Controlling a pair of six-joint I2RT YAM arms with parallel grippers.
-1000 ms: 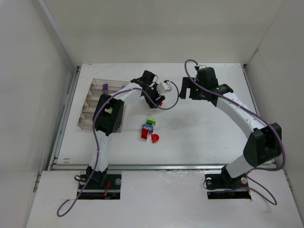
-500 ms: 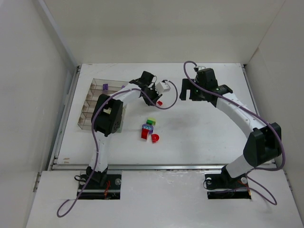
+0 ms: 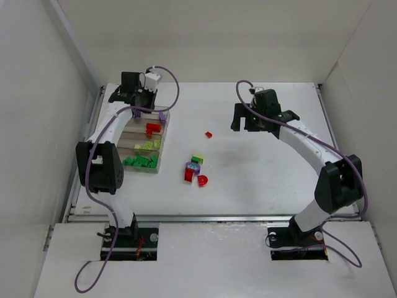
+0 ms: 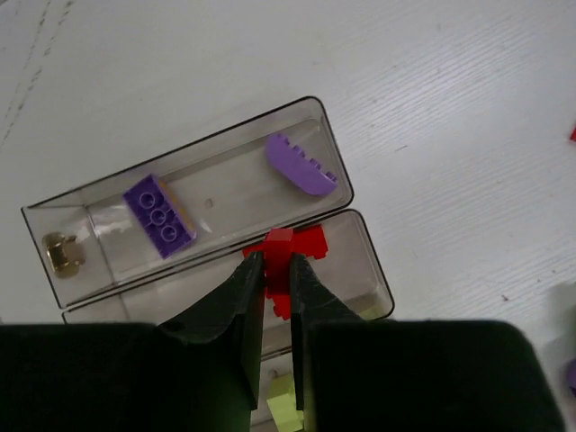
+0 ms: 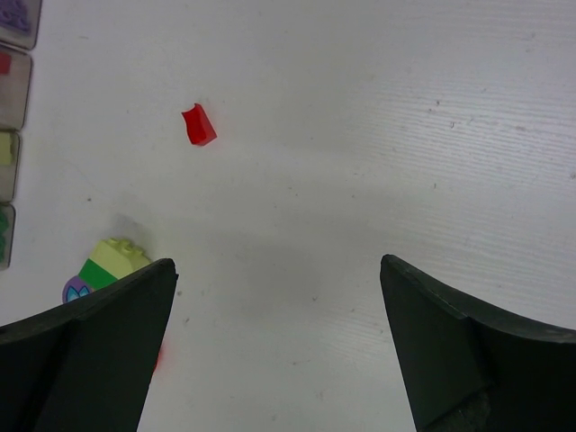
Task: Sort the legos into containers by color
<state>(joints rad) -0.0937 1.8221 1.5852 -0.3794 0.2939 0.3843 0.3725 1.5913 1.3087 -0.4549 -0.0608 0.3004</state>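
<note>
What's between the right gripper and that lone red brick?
Nothing, just bare table from the right gripper to the red brick, per the right wrist view.

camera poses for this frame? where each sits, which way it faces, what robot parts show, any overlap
Top external: above and behind the bases, looking down on the table; both arms, left gripper over the organizer box, right gripper mid-table.
Left wrist: on the left arm, facing down past its shut fingers into the box's purple and red rows.
Right wrist: on the right arm, facing down at the table between its open fingers.
Shared: top and left wrist show the box; top and right wrist the lone red brick.
</note>
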